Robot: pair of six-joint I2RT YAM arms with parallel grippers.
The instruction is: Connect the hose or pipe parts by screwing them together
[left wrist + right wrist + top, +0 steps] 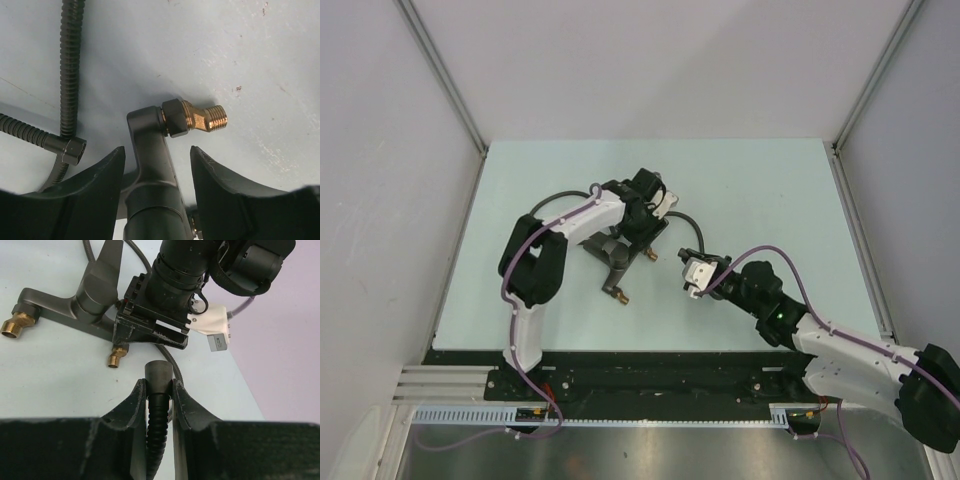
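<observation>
Fitting (147, 130), dark-grey, forked, brass tips; left gripper (157, 152) spread astride it. Hose (157, 415), ribbed; right gripper (158, 385) clamped on its end.

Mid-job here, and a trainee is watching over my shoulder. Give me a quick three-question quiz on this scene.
1. True or false: the right gripper is shut on the hose end.
2. What do the left gripper's open jaws straddle? A) hose B) forked fitting C) nothing
3. Fill in: the fitting's threaded tip is ___ coloured.
Key: 1 true; 2 B; 3 brass.
</observation>
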